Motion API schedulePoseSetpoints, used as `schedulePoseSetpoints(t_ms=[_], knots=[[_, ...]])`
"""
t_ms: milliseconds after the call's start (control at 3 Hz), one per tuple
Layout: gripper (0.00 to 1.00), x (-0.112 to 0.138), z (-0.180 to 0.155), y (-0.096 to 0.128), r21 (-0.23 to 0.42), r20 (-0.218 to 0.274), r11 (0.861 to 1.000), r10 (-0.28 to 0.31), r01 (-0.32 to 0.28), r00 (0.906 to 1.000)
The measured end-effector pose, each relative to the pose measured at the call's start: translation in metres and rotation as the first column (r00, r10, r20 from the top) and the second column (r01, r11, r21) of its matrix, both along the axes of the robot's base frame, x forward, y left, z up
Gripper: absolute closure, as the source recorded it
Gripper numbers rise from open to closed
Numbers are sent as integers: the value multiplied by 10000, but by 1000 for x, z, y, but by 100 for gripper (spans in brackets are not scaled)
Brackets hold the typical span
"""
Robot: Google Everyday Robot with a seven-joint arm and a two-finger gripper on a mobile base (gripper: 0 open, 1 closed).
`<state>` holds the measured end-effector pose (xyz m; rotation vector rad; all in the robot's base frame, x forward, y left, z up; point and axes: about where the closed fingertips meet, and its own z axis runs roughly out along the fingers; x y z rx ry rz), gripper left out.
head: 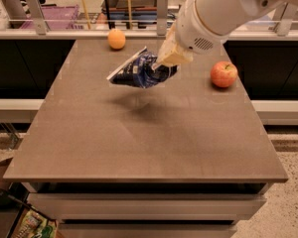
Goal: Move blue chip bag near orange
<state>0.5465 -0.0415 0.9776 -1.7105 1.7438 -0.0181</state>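
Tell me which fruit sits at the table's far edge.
The orange, plain and stemless; the red-yellow apple lies nearer, by the right edge. The gripper holds the blue chip bag aloft between them.

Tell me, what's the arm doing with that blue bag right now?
Gripper shut on blue chip bag, held above the table. Orange at far edge, just beyond bag. Apple off to the side, path open.
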Motion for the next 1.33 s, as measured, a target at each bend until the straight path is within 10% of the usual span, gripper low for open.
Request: schedulePoseSetpoints(t_ms=[1333], knots=[[100, 125, 48, -41, 459, 1659, 9962, -808, 742, 9828]])
